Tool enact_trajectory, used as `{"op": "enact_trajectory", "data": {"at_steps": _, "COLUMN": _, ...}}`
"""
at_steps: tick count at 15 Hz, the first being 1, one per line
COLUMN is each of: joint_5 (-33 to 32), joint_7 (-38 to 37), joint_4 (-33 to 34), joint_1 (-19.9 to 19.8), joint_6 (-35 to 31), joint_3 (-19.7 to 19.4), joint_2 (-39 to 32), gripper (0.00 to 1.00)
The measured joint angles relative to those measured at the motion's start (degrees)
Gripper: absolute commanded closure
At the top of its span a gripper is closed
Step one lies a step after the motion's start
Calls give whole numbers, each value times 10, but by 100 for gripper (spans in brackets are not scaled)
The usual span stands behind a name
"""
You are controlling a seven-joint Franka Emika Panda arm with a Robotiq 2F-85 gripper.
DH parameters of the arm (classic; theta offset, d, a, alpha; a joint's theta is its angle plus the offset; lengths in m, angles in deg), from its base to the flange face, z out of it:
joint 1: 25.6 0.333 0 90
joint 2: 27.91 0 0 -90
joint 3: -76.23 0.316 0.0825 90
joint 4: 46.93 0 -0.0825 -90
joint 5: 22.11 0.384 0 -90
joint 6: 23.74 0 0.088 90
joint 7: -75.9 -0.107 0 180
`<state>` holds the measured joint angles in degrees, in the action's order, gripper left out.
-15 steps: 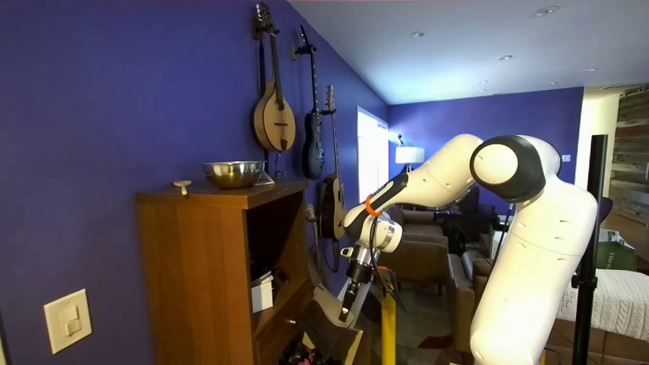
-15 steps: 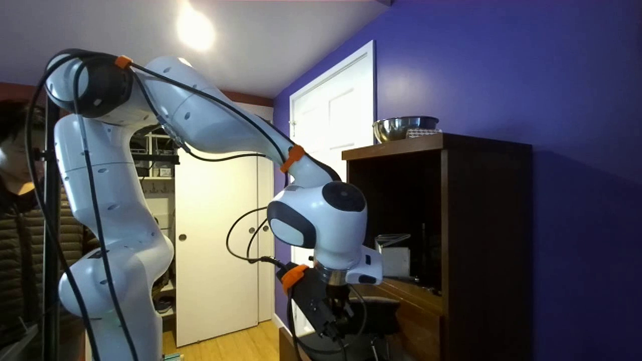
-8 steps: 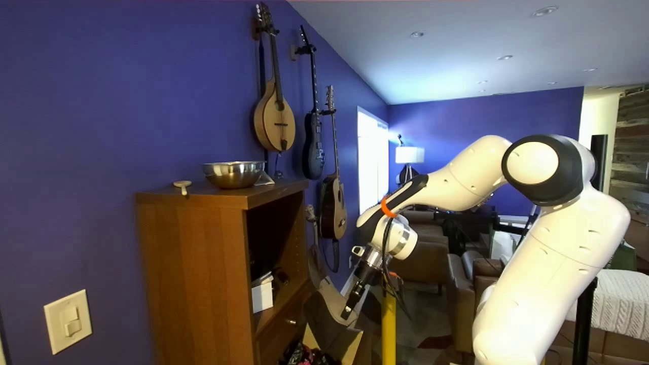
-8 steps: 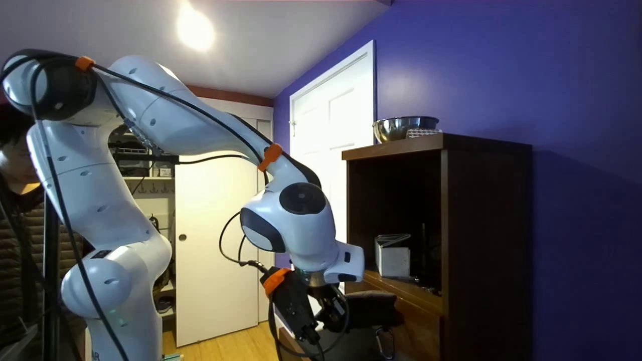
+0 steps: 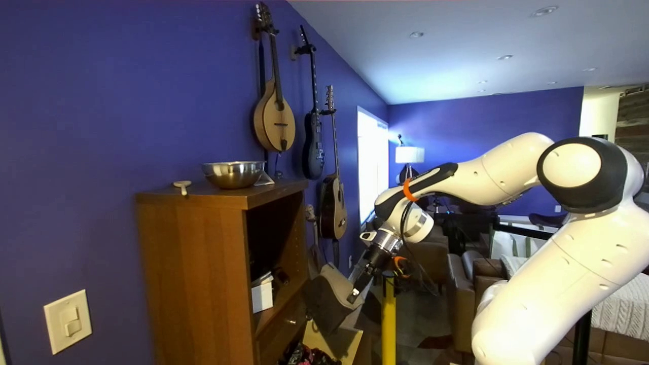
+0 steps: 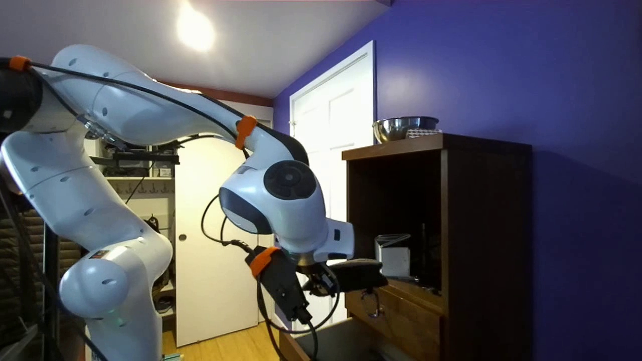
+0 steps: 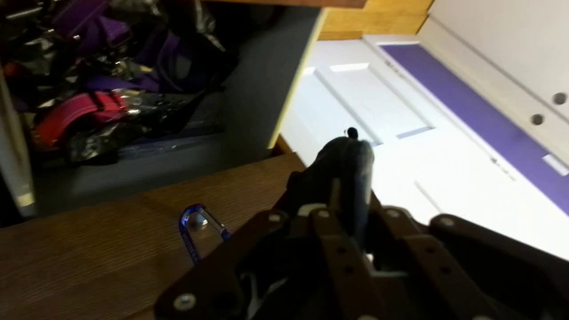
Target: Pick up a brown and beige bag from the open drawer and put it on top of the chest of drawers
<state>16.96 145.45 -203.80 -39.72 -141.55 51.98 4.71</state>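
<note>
My gripper (image 5: pixel 353 296) is shut on the soft bag (image 5: pixel 330 298), grey-beige on its lit side and dark brown elsewhere. It holds the bag by its edge, above the open drawer, in front of the chest of drawers (image 5: pixel 197 274). The gripper (image 6: pixel 321 285) and the dark bag (image 6: pixel 358 276) show in an exterior view, below the chest top (image 6: pixel 396 149). A carabiner (image 6: pixel 371 304) hangs from the bag. In the wrist view the bag (image 7: pixel 363 183) is between the fingers, very dark. The drawer (image 7: pixel 273 66) is open, with a pale rim (image 5: pixel 355 344).
A steel bowl (image 5: pixel 234 176) and a small pale object (image 5: pixel 182 186) stand on the chest top. A white box (image 6: pixel 393 260) sits in the compartment. Dark, purple and red items (image 7: pixel 80 111) lie in the drawer. A yellow post (image 5: pixel 389 319) stands near the gripper. Guitars (image 5: pixel 332 203) hang behind.
The arm has drawn back from the chest and risen. The bag has come up with the gripper, out of the drawer, and now hangs above it. The gripper stays shut on it.
</note>
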Motion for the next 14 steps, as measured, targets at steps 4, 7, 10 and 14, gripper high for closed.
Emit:
{"op": "enact_trajectory", "data": {"at_steps": 4, "joint_5": -34, "joint_7": 12, "joint_4": 9, "joint_1": 1, "joint_6": 107, "joint_3": 0, "joint_2": 16, "gripper": 98}}
{"op": "enact_trajectory", "data": {"at_steps": 7, "joint_5": -65, "joint_7": 42, "joint_4": 28, "joint_1": 6, "joint_6": 180, "joint_3": -3, "joint_2": 9, "gripper": 98}}
{"op": "enact_trajectory", "data": {"at_steps": 10, "joint_5": -73, "joint_7": 96, "joint_4": 47, "joint_1": 22, "joint_6": 235, "joint_3": -9, "joint_2": -17, "gripper": 98}}
{"op": "enact_trajectory", "data": {"at_steps": 14, "joint_5": -75, "joint_7": 108, "joint_4": 56, "joint_1": 28, "joint_6": 247, "joint_3": -1, "joint_2": -53, "gripper": 98}}
